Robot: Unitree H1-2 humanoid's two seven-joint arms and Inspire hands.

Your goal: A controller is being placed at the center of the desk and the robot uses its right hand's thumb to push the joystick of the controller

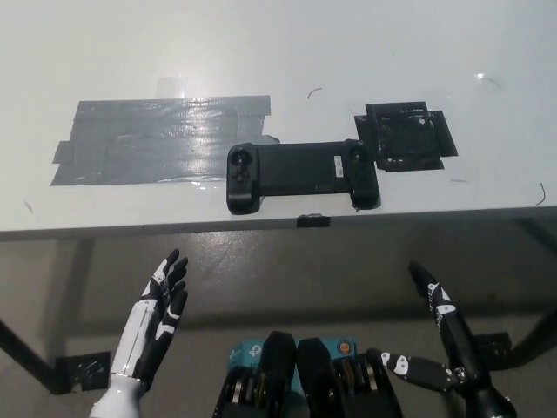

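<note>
Lying on the tabletop (278, 52), the controller (300, 174) is far above the open, empty right robot hand (439, 335).

The white desk (418, 52) fills the upper part of the view, its front edge running straight across just below the middle. A black controller (300, 174) lies flat near that edge, lengthwise along it, with a joystick at each end. Left of it a broad patch of grey tape (152, 139) is stuck to the top, its right end just reaching the controller's upper left corner. A smaller patch of black tape (405, 137) sits just beside the controller's right end. A small black clip (312, 220) grips the front edge.
</note>
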